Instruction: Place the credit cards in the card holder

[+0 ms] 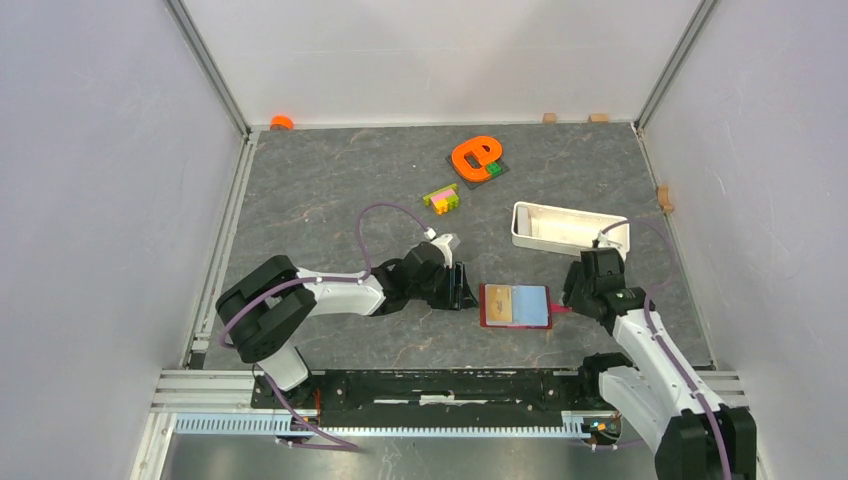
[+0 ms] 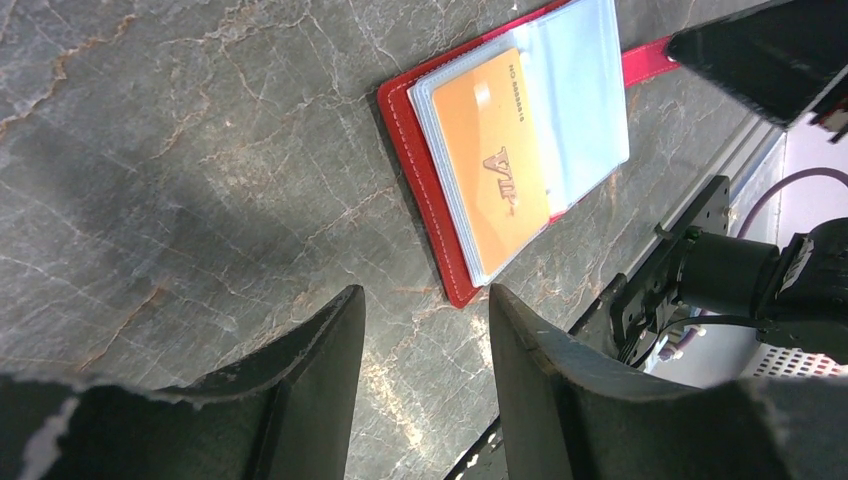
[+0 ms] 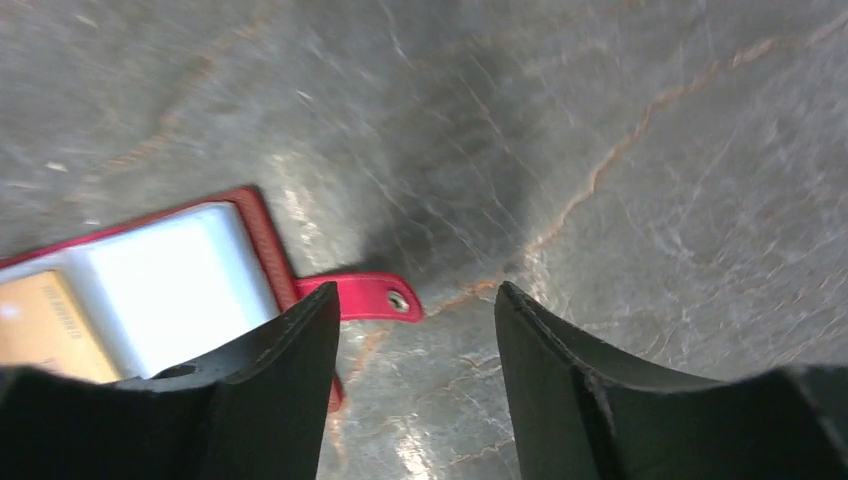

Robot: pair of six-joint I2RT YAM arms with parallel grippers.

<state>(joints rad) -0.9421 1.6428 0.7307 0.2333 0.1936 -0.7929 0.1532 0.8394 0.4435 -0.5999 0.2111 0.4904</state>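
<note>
card holder (image 1: 515,306): open flat on worktop, toward near edge, right of centre, between both grippers | credit card (image 2: 490,165): orange, on holder's half nearer left gripper (image 2: 425,300) | left gripper: fingers apart, gripping nothing, just beside holder | right gripper (image 3: 415,300): fingers apart, gripping nothing, snap tab (image 3: 362,297) beside one finger

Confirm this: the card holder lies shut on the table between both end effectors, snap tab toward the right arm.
One error: the card holder lies open, not shut; the left wrist view shows an orange card inside. The rest stands.
</note>
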